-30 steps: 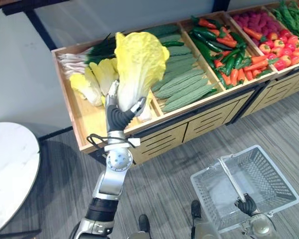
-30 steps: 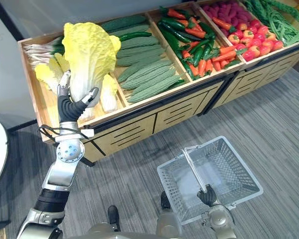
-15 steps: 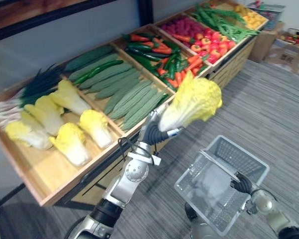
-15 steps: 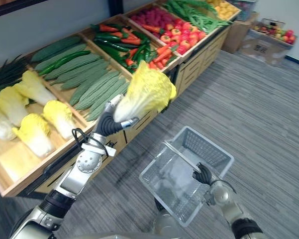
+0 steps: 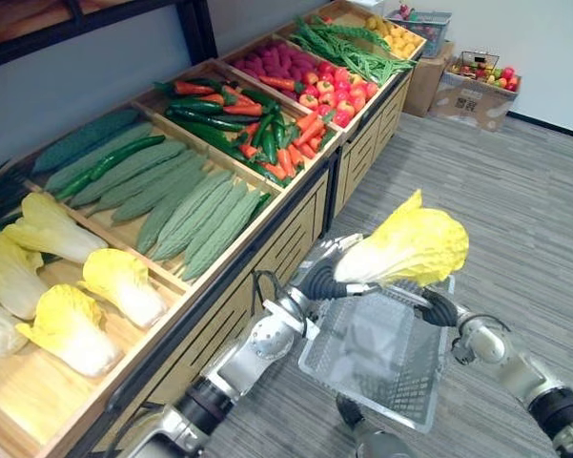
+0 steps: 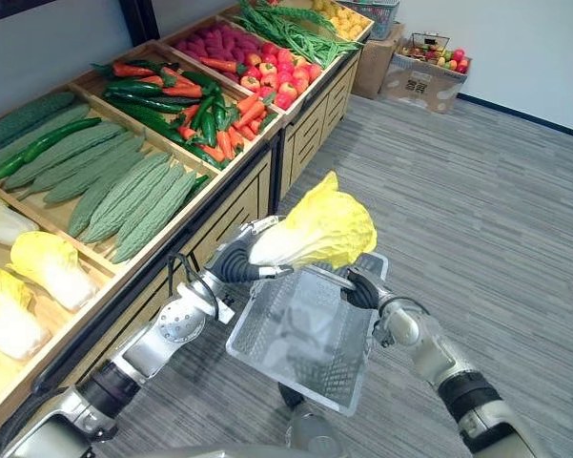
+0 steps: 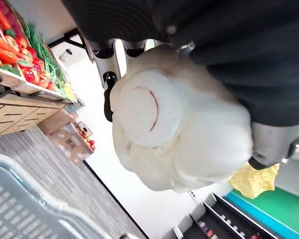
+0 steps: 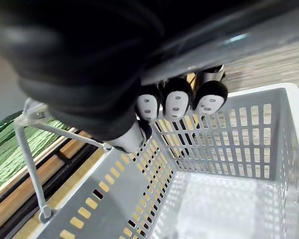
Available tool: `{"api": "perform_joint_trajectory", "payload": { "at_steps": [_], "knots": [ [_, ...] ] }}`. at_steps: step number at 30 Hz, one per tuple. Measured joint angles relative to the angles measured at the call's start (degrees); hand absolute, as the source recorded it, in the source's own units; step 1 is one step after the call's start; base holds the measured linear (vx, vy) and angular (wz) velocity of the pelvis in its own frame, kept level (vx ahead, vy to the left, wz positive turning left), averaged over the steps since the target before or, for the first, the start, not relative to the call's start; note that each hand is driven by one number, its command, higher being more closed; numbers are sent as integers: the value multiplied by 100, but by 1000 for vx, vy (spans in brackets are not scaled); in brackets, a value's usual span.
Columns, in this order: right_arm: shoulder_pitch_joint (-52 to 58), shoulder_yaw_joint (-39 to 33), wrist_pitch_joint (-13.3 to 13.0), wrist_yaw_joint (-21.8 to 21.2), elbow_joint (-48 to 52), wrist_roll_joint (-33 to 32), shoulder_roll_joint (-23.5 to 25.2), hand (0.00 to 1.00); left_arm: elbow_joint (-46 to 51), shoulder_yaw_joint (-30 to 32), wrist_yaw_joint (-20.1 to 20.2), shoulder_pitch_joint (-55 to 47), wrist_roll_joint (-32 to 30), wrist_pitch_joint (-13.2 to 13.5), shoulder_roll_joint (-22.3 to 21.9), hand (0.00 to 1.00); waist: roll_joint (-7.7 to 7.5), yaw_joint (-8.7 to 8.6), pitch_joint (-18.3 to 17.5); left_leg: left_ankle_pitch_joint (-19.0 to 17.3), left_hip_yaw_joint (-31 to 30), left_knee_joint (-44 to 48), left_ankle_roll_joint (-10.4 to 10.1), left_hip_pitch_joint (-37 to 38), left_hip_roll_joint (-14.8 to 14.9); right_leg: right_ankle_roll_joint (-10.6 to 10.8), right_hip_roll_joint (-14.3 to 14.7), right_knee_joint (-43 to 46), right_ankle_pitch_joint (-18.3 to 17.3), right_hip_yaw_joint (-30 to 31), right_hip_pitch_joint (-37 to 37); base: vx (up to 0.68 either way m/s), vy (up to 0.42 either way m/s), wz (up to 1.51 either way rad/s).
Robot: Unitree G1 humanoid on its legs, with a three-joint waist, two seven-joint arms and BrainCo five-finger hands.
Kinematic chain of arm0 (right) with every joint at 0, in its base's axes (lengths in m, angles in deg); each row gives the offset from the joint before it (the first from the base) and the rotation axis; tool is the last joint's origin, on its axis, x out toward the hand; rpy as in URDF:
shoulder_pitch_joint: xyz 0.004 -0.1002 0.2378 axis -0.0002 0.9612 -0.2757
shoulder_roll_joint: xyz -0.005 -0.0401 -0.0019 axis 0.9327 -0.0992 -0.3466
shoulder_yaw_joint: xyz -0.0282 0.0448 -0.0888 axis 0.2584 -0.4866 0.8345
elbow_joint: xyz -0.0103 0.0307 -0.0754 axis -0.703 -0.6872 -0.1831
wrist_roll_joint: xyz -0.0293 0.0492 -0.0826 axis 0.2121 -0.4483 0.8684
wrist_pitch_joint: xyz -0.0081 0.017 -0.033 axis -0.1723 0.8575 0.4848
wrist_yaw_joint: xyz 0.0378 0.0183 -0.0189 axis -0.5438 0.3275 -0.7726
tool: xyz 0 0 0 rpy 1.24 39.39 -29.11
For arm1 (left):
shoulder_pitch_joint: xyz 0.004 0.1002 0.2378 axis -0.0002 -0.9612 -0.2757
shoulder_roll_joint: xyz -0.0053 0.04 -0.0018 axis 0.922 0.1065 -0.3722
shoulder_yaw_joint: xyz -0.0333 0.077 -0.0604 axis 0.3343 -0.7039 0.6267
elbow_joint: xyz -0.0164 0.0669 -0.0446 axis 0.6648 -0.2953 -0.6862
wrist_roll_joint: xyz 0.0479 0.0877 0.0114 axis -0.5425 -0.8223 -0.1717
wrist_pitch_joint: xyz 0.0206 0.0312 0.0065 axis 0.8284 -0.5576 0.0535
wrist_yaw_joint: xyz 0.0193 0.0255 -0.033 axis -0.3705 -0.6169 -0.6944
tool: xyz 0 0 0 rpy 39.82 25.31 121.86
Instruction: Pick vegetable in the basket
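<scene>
My left hand (image 5: 322,281) is shut on a yellow napa cabbage (image 5: 412,249), gripping its white stem end (image 7: 154,124) and holding it level just above the grey plastic basket (image 5: 381,353). The cabbage's leafy head (image 6: 326,229) hangs over the basket's far rim. My right hand (image 6: 360,287) is shut on the basket's handle (image 8: 224,47) and holds the basket up off the floor. The basket's inside (image 8: 229,199) has nothing in it.
A long wooden produce stand (image 5: 267,215) runs along my left, with more napa cabbages (image 5: 124,286), green gourds (image 5: 195,215), cucumbers, peppers and carrots (image 5: 267,124). Cardboard boxes of fruit (image 6: 421,72) sit on the grey floor at the far end.
The camera has swung right along the stand. My left hand has carried the cabbage away from the stand to a spot over the basket, which my right hand has raised closer to it.
</scene>
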Motion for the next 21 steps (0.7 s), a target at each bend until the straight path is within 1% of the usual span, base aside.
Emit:
{"api": "perform_joint_trajectory", "payload": {
  "at_steps": [2,8,9,13,15,17,21],
  "knots": [
    [-50,97,-88,-2,128,-2,-199,100,4,-112,105,2,106,65,73,100,4,-3,-42,-80,47,199,-1,-146,90,-1,13,13,0,3,-117,-18,0,-4],
    [-131,147,-145,-34,153,-10,-502,100,78,-381,274,41,322,154,335,100,8,-14,-49,-138,208,461,-25,-245,273,-10,67,21,7,-8,-189,2,-2,-1],
    [-132,153,-185,-99,154,-58,-628,100,165,-467,317,47,325,172,445,100,26,-12,-64,-157,220,502,-33,-277,312,-11,82,21,6,-15,-219,0,0,0],
    [-150,155,-187,-118,142,-184,-847,100,266,-778,497,168,328,284,699,100,81,-26,-133,-209,262,638,-33,-367,398,-24,106,17,16,-27,-286,0,0,0],
    [-186,154,-187,-118,141,-223,-887,100,266,-882,567,247,330,320,820,100,82,-49,-133,-210,271,641,-33,-367,398,-24,106,17,16,-24,-286,0,0,0],
    [-300,154,-189,-116,140,-229,-886,100,303,-1031,647,277,330,365,1013,100,83,-136,-134,-210,279,649,-34,-367,401,-24,106,16,16,-25,-288,0,0,0],
    [-365,118,-193,-109,137,-283,-887,100,303,-1356,786,391,329,443,1168,100,86,-154,-136,-211,380,690,-34,-363,426,-24,115,15,16,-13,-314,-2,6,-4]
  ]
}}
